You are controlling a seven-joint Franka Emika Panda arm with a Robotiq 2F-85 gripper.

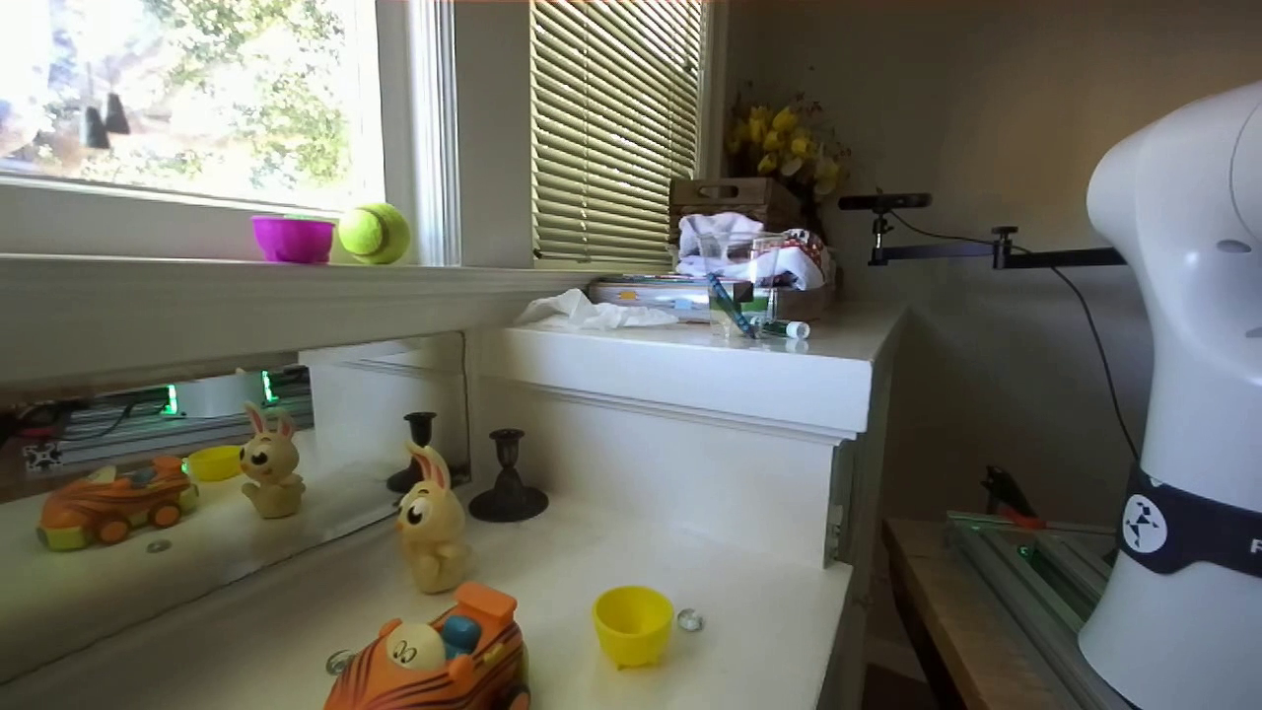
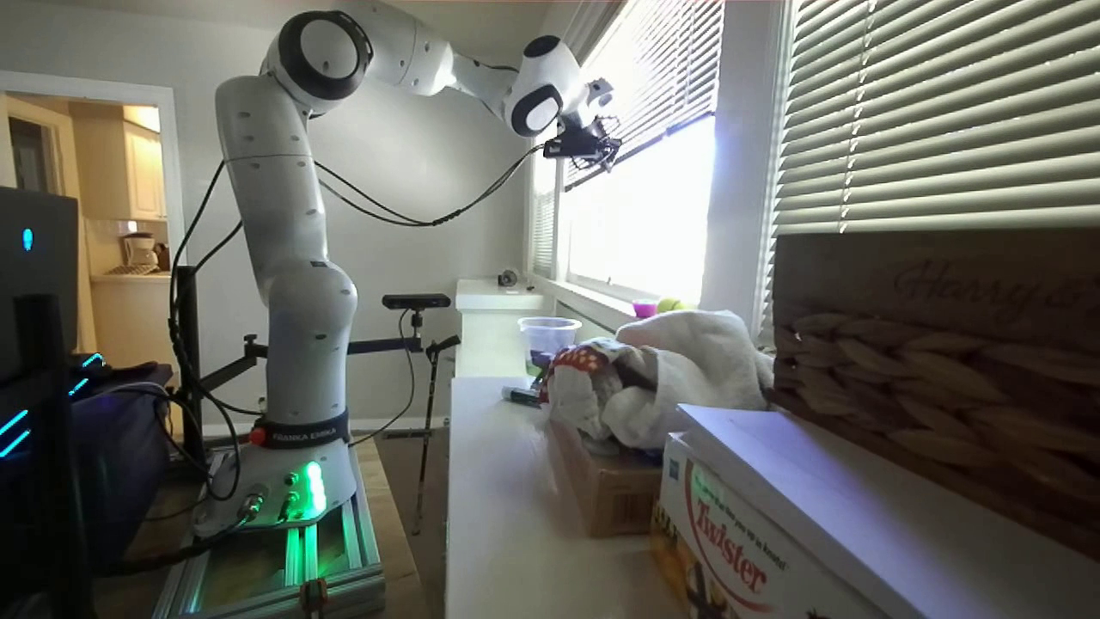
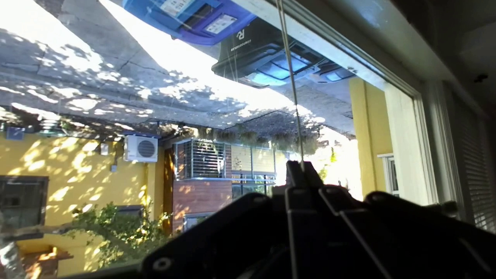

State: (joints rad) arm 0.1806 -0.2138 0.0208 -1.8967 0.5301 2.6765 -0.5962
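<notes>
Cord (image 3: 294, 91), thin and seemingly doubled, runs in the wrist view to the tips of the hand (image 3: 302, 169), which is pressed together and appears to pinch it. The outdoor scene stands upside down there, so this stretch of cord probably hangs below the grip. In an exterior view the hand is well above the sill (image 1: 158, 296), in front of the window (image 2: 644, 228) and near its blind (image 2: 675, 73).

As for progress, I judge that taking hold of the cord is done, while letting it go is not. The blind covers the upper part of the window and leaves the lower part bare, so it sits partly raised. Its bottom rail (image 2: 640, 151) slants in that view, perhaps only through perspective; how much of the work is left cannot be told.

On the sill, a purple cup (image 1: 293, 240) stands just beside a tennis ball (image 1: 374, 234). A neighbouring blind (image 1: 616, 138) is down. Lower, the white surface (image 1: 749, 572) carries a rabbit figure (image 1: 434, 542), an orange toy car (image 1: 434, 656), a yellow cup (image 1: 633, 623) and a dark candle holder (image 1: 508, 485), none of them touched by the hand. Farther out are a crumpled white towel (image 2: 696, 361) and a Twister box (image 2: 739, 524).
</notes>
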